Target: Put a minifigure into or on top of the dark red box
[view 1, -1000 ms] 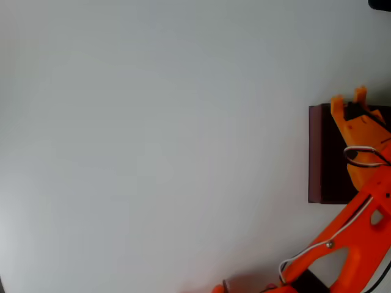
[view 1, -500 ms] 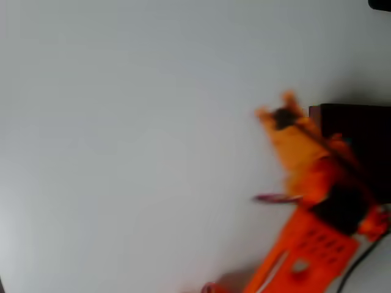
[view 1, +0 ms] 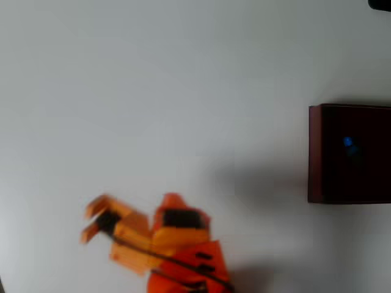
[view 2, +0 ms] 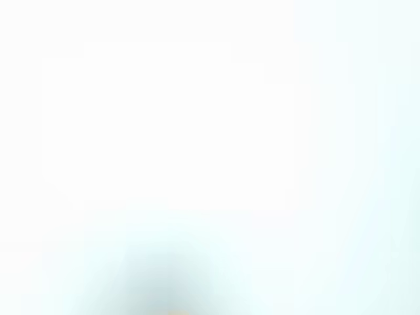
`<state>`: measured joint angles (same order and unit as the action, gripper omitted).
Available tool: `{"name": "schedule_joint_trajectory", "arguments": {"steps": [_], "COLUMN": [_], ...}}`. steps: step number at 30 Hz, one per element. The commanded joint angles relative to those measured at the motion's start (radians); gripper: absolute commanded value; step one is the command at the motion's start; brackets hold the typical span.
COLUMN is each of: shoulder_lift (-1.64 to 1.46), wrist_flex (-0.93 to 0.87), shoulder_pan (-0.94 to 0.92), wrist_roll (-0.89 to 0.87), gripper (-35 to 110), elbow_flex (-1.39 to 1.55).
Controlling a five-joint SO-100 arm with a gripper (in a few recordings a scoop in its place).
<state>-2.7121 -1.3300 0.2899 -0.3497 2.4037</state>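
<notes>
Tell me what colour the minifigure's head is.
Bright blue. The minifigure lies inside the dark red box, best seen in the overhead view.

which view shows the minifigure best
The overhead view. There the minifigure appears as a small blue spot inside the dark red box, against its dark interior, though too small for detail. The wrist view is washed out to near white and gives nothing recognisable of it.
</notes>
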Motion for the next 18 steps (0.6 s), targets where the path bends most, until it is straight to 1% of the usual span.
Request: {"name": "schedule_joint_trajectory", "arguments": {"steps": [1,4,6,8,14,18], "shoulder_lift": [-0.199,-0.437,-0.624,-0.643,-0.698,-0.699], "wrist_flex": [0.052,0.035,-0.021,-0.071,-0.061,-0.015], "shoulder_pan": [0.146,0.206,0.222,0.242,0.351,0.371], "wrist_roll": [0.100,0.210,0.252,0.273,0.318,0.218], "gripper": [0,0,0,0,0,0], "elbow_flex": [0.141,0.278,0.351,0.368,0.494,0.592]}}
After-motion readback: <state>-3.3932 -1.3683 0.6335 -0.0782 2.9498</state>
